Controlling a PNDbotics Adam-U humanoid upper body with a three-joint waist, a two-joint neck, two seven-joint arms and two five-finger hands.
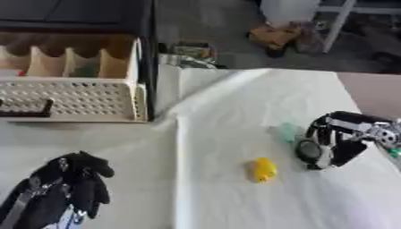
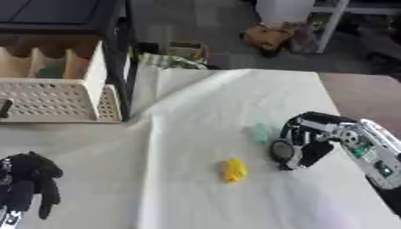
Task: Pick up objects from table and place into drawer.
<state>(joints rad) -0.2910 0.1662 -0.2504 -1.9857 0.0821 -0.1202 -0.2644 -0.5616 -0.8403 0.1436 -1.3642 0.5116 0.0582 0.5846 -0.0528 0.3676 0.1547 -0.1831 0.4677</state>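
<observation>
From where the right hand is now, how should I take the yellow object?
Pinch the yellow object across its narrow middle, from above with the right hand. It lies flat and alone on the white cloth, longer axis roughly toward you, its sides unobstructed.

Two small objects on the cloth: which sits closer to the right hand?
The pale green object, just left of the right hand. The yellow object lies farther away, toward the near edge.
</observation>
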